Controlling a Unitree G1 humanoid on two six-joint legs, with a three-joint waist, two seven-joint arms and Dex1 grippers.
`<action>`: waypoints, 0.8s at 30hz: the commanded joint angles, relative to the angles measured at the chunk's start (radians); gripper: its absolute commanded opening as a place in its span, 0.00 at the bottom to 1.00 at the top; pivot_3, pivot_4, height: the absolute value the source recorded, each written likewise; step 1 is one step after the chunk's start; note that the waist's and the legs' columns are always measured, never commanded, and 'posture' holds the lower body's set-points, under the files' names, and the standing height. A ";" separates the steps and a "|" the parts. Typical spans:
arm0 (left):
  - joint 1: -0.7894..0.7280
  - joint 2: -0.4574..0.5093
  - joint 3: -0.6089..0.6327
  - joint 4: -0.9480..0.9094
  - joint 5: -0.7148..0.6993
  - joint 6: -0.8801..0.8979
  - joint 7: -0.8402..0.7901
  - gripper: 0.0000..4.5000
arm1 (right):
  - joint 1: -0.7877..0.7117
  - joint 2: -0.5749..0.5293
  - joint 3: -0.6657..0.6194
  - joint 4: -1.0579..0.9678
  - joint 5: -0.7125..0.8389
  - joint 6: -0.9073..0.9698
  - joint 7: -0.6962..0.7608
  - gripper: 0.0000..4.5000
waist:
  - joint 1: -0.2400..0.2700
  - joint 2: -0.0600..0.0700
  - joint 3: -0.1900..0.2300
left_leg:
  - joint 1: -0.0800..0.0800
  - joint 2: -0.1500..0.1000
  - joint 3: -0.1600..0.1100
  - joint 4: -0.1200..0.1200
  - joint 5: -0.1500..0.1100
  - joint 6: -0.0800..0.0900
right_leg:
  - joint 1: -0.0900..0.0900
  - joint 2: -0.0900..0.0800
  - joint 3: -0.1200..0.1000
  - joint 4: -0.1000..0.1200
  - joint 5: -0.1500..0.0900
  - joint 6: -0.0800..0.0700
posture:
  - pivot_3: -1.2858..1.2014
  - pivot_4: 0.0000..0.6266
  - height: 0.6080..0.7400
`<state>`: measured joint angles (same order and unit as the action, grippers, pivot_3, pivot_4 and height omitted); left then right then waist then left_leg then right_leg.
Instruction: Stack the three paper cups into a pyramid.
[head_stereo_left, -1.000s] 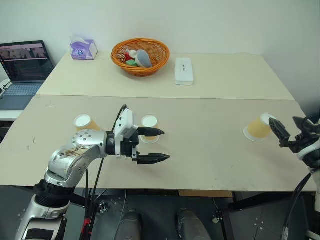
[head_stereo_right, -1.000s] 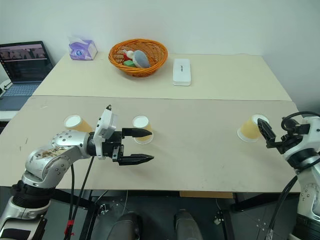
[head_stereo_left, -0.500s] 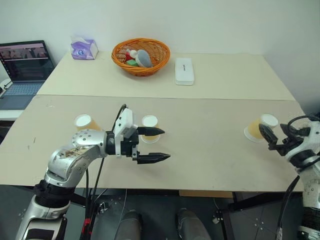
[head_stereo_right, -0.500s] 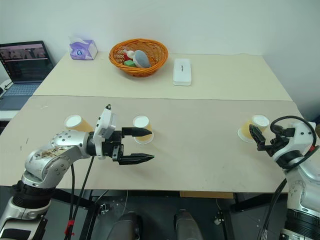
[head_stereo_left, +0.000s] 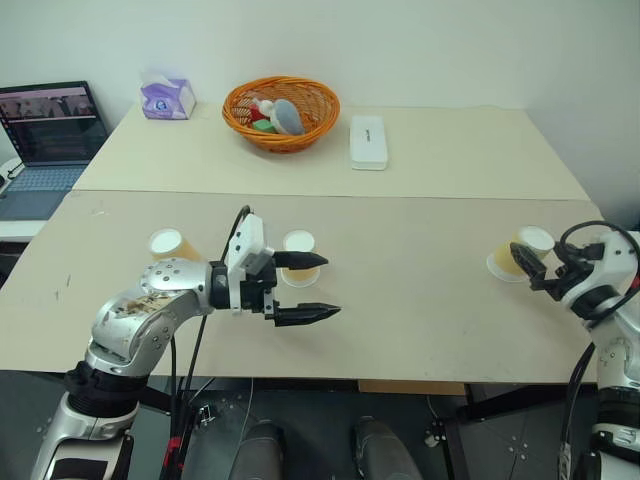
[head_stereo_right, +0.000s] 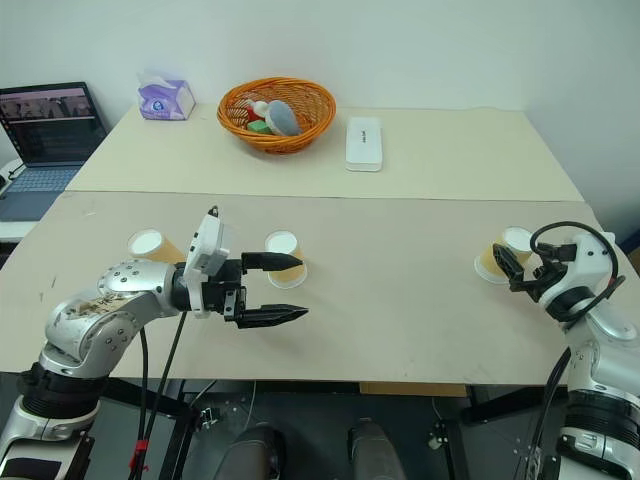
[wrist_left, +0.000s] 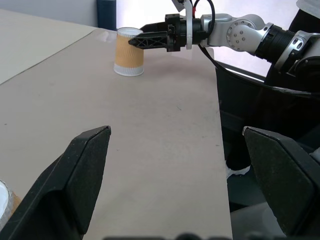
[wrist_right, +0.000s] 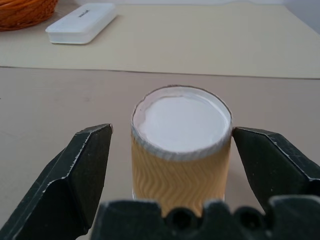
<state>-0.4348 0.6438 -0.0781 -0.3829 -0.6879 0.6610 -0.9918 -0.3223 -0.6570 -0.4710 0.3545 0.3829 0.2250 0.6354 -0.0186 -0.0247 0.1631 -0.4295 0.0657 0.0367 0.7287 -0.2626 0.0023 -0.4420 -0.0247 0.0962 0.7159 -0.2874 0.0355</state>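
Note:
Three tan paper cups stand base-up on the near table. The left cup (head_stereo_left: 165, 243) and the middle cup (head_stereo_left: 299, 245) are near my left gripper (head_stereo_left: 330, 288). That gripper hovers open and empty, pointing right, with its upper finger crossing in front of the middle cup. The right cup (head_stereo_left: 510, 262) stands near the table's right edge. My right gripper (wrist_right: 171, 131) is open, with a finger on each side of this cup (wrist_right: 180, 145) and a gap to the left finger only. The left wrist view shows the same cup (wrist_left: 129, 52) with the right gripper (wrist_left: 134, 42) at its top.
On the far table sit an orange wicker basket (head_stereo_left: 238, 112) with items, a white box (head_stereo_left: 368, 140) and a tissue pack (head_stereo_left: 167, 98). A laptop (head_stereo_left: 45, 130) stands far left. A seam runs between the two tables.
My right gripper has moved left towards the right cup, so its open fingers now flank it. The left gripper and the cups have stayed put.

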 joint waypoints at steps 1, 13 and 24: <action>-0.008 0.001 0.032 -0.049 -0.028 0.011 0.014 1.00 | -0.052 -0.034 0.002 0.060 -0.014 -0.059 0.014 1.00 | 0.000 0.000 0.000 | 0.000 0.000 0.000 0.000 0.000 0.000 | 0.000 0.000 0.000 0.000 0.000 0.000 | 0.52 0.24 0.50; 0.025 0.006 0.061 -0.085 -0.054 0.028 0.056 1.00 | -0.134 -0.054 0.024 0.114 -0.007 -0.072 0.047 0.65 | 0.000 0.000 0.000 | 0.000 0.000 0.000 0.000 0.000 0.000 | 0.000 0.000 0.000 0.000 0.000 0.000 | 0.52 0.24 0.50; 0.071 0.106 0.173 -0.124 -0.121 0.079 0.060 1.00 | -0.230 -0.043 0.151 -0.249 0.267 0.278 0.287 0.65 | -0.010 0.001 0.001 | 0.000 0.001 0.000 0.000 0.000 0.000 | 0.000 0.000 0.000 0.001 0.000 0.000 | 0.52 0.24 0.50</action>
<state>-0.3609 0.7329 0.0463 -0.4737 -0.7851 0.7384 -0.9401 -0.5219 -0.6835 -0.3716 0.2223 0.5620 0.4011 0.8292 -0.0283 -0.0236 0.1639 -0.4294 0.0666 0.0361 0.7287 -0.2626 0.0023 -0.4424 -0.0243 0.0959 0.7164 -0.2873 0.0354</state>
